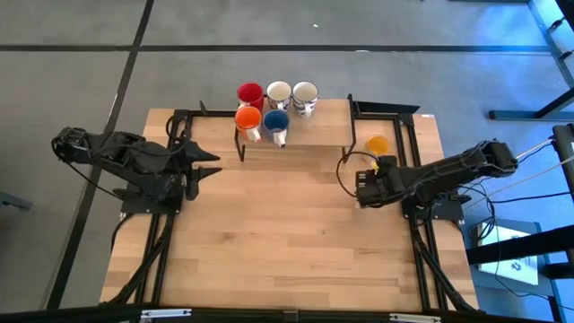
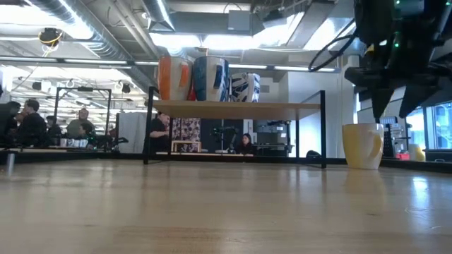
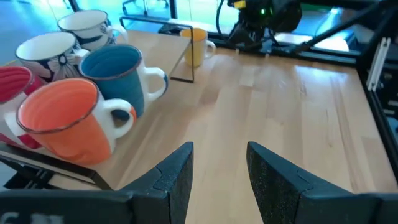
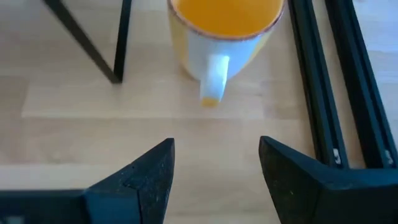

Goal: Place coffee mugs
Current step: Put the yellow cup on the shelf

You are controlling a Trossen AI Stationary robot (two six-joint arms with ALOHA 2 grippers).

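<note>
Pale butcher-block tabletop (image 1: 269, 224), busy workshop beyond. Right gripper (image 4: 214, 165) low over the wood, fingers spread wide, nothing between them, aimed at yellow-orange mug (image 4: 225, 37) just ahead, handle turned toward the fingers, beside the black frame rail (image 4: 336, 81). Five other mugs already grouped on raised shelf (image 1: 323, 126): red (image 1: 249, 93), two patterned white (image 1: 291, 93), orange-red (image 1: 247, 118), blue (image 1: 275, 120). Left gripper (image 3: 217, 177) parked near the shelf, likewise open and empty. Probably rigid, glazed, slick, chippable ceramic; best taken across the rim wall or by the handle, squeezed firmly, not hard.
</note>
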